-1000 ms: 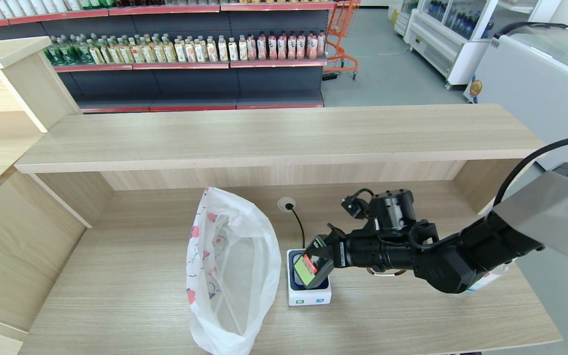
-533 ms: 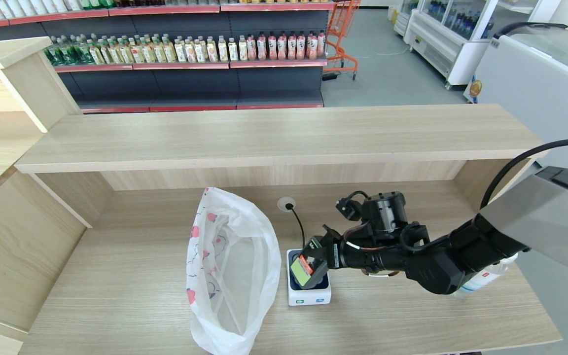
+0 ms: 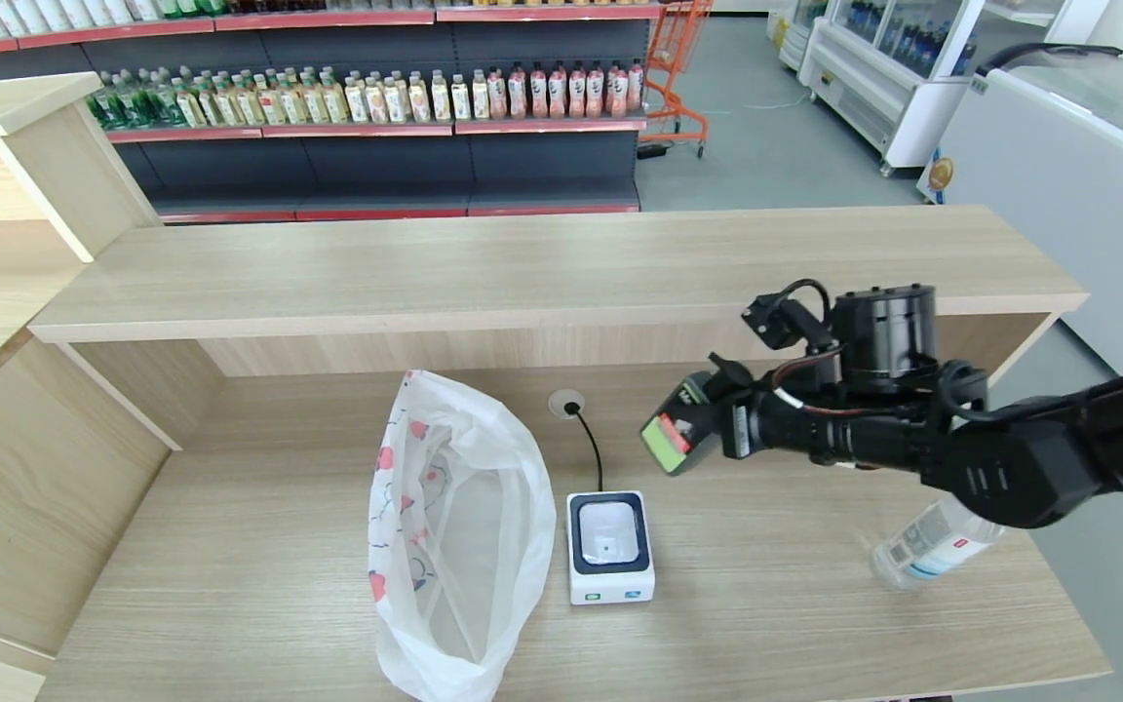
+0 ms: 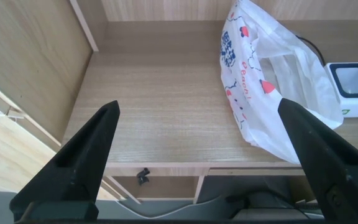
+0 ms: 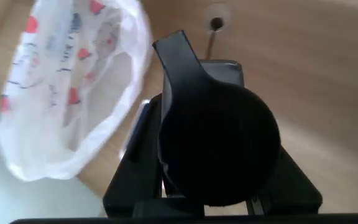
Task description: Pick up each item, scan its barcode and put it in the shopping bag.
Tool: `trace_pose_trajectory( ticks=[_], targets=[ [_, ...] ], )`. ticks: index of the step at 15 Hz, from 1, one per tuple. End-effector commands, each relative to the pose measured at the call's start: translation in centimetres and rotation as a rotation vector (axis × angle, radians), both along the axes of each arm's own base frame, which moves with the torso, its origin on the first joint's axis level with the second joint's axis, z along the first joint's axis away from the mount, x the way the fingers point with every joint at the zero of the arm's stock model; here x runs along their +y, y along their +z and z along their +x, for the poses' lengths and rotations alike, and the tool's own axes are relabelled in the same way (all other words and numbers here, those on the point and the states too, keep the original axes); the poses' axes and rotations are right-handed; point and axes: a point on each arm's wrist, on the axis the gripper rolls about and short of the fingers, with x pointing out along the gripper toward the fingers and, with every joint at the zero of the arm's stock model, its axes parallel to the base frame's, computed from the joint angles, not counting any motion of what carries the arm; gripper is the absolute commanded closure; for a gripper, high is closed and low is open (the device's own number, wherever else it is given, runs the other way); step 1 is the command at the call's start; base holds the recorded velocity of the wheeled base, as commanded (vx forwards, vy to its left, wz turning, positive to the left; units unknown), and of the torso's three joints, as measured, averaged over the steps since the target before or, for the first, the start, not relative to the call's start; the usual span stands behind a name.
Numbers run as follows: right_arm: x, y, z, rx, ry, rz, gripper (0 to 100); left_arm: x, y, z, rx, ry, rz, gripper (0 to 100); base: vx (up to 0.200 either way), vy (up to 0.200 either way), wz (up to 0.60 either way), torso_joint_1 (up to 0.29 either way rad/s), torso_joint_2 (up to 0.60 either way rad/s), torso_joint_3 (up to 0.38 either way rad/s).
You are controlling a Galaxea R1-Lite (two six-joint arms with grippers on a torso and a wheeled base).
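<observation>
Green-labelled item (image 3: 671, 441) clamped in right fingers (image 5: 178, 55) — far side hidden; left fingers (image 4: 86, 158) wide.

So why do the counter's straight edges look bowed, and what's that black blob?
Head view: a wide lens bows the counter edges; soft shadow lies under its upper ledge. Right wrist view: the right gripper and its item sit close to the camera, dark against the lit counter.

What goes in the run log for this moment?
right gripper: shut on dark pump bottle, in the air above counter | left gripper: open, empty | bag: open, beside scanner | bottle: lying on counter
</observation>
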Motion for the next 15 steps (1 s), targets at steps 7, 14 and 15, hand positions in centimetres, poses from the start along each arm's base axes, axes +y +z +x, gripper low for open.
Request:
trace_pose_trajectory(
  ticks=[7,14,15],
  targets=[
    [-5.7,0.0,-7.7,-0.044,-0.125,-0.031,100,0.0,0.0,0.0,0.001,0.001,0.000,0,0.000,0.000,0.00,0.000,0.00,0.000],
    [-1.4,1.7,-6.3,-0.022,0.041,0.105,100,0.0,0.0,0.0,0.000,0.001,-0.003,0,0.000,0.171,0.00,0.001,0.01,0.001],
    [-0.2,1.4,-5.8,-0.005,0.064,0.111,100,0.0,0.0,0.0,0.000,0.001,-0.001,0,0.000,0.000,0.00,0.000,0.00,0.000]
  ],
)
